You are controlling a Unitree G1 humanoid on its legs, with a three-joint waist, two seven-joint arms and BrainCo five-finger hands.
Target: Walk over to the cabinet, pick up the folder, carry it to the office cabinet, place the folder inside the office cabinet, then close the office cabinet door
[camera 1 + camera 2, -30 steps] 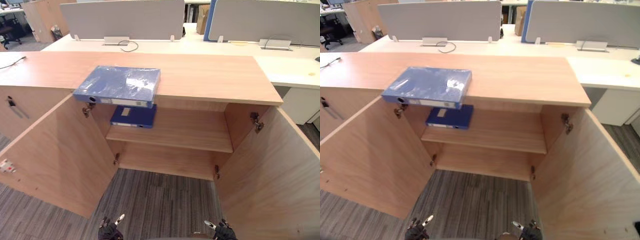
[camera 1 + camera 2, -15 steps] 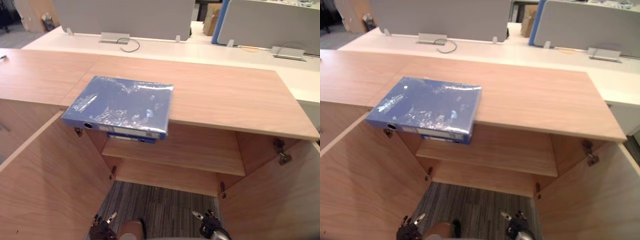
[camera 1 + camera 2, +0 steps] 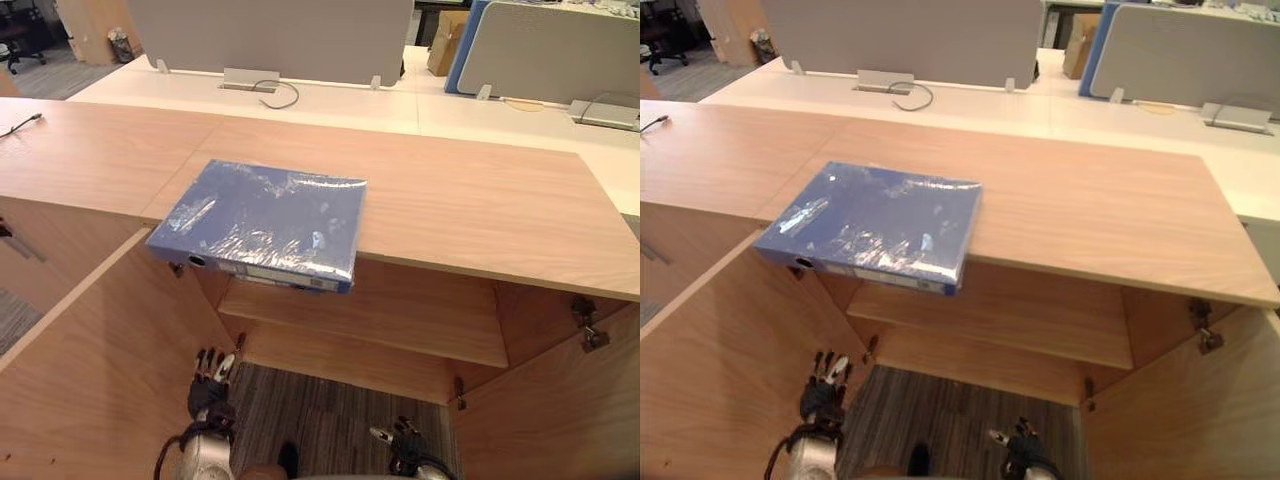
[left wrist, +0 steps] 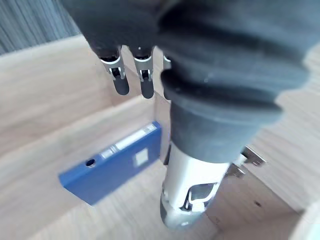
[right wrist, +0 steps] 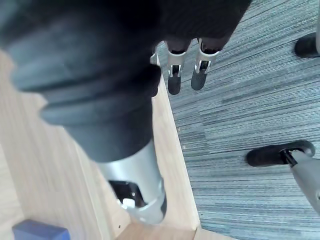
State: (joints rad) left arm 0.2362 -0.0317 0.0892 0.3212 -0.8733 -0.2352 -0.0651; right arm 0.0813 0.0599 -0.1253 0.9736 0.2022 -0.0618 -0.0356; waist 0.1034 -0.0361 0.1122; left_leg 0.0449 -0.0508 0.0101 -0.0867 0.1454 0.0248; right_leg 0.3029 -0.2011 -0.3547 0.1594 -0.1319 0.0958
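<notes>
Approach to the pick-up, as we judge it: the blue folder (image 3: 262, 222) lies flat on top of the wooden cabinet (image 3: 470, 205), centre-left in the head views, its spine side jutting past the front edge above the open compartment. Both doors stand wide, the left door (image 3: 90, 370) at the lower left and the right door (image 3: 560, 420) at the lower right. Our left hand (image 3: 212, 372) hangs low, left of centre near the bottom, fingers straight and holding nothing. Our right hand (image 3: 400, 440) sits at the bottom edge, right of centre, fingers likewise loose and empty. Both are below the folder and well apart from it. The left wrist view shows a second blue folder (image 4: 111, 169) lying on the shelf (image 3: 400, 318) inside, so we should be sure to go for the upper one. In our judgement the overhang is the opening: bring one hand up beneath the jutting edge, set the other on the cover, clamp evenly and lift level. The cover looks glossy, as if film-wrapped, and may slip, so a firm two-sided hold seems wise. Rising hands should also keep clear of the left door's edge.
</notes>
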